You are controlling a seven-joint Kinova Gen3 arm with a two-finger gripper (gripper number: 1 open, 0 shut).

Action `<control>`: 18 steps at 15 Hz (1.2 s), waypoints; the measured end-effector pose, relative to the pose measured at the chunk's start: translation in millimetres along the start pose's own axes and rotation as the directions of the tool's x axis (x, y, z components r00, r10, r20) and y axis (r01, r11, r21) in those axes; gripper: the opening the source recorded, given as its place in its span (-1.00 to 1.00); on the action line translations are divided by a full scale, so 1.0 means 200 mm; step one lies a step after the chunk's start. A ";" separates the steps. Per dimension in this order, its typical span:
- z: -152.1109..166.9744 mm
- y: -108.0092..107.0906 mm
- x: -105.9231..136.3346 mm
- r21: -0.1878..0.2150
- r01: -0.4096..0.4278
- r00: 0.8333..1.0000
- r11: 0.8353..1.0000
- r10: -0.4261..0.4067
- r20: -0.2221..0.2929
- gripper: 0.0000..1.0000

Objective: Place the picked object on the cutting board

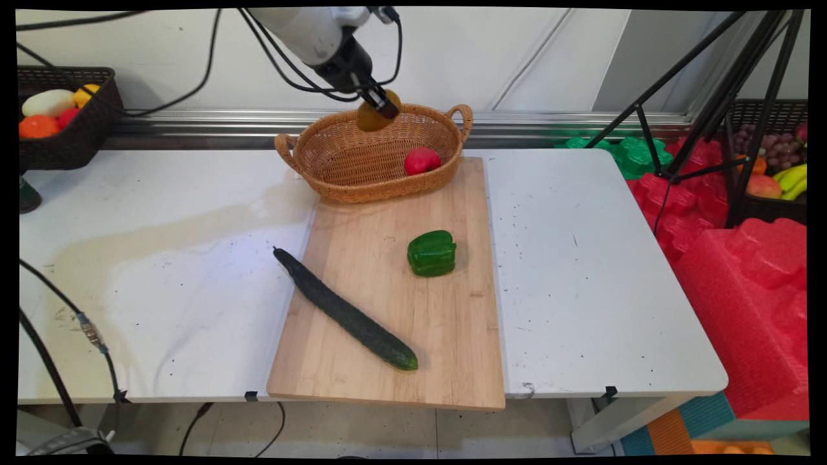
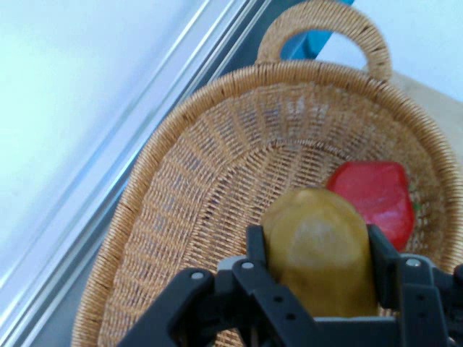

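Note:
My gripper (image 1: 380, 103) hangs over the back rim of a wicker basket (image 1: 336, 169), shut on a yellow-brown potato (image 1: 371, 118). In the hand view the potato (image 2: 318, 253) sits between the two black fingers (image 2: 255, 246), above the basket's (image 2: 202, 217) woven floor. A red fruit (image 1: 421, 160) lies inside the basket at its right side, and shows in the hand view as a red fruit (image 2: 376, 195) just beyond the potato.
The basket stands on the far end of a wooden cutting board (image 1: 387, 303). A green bell pepper (image 1: 431, 253) and a long dark cucumber (image 1: 345, 311) lie on the board. A dark basket of fruit (image 1: 58, 116) stands at the far left. A tripod (image 1: 723, 97) rises at the right.

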 end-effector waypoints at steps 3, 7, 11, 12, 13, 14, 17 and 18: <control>-0.21 0.11 -0.04 0.003 -0.039 0.998 0.999 0.039 -0.043 -1.00; -0.39 0.25 -0.11 -0.028 -0.054 0.997 0.998 0.053 -0.059 -1.00; -0.47 0.38 -0.20 -0.064 -0.039 0.999 0.997 0.037 -0.036 -1.00; -0.47 0.41 -0.22 -0.068 -0.033 0.999 0.997 0.031 -0.027 -1.00; -0.47 0.44 -0.24 -0.071 -0.025 1.000 0.997 0.024 -0.016 -1.00; -0.45 0.46 -0.26 -0.072 -0.019 1.000 0.997 0.019 -0.004 -1.00; -0.37 0.52 -0.31 -0.082 -0.018 0.999 0.997 0.021 0.035 -1.00; -0.33 0.54 -0.32 -0.086 -0.020 0.998 0.996 0.024 0.049 -1.00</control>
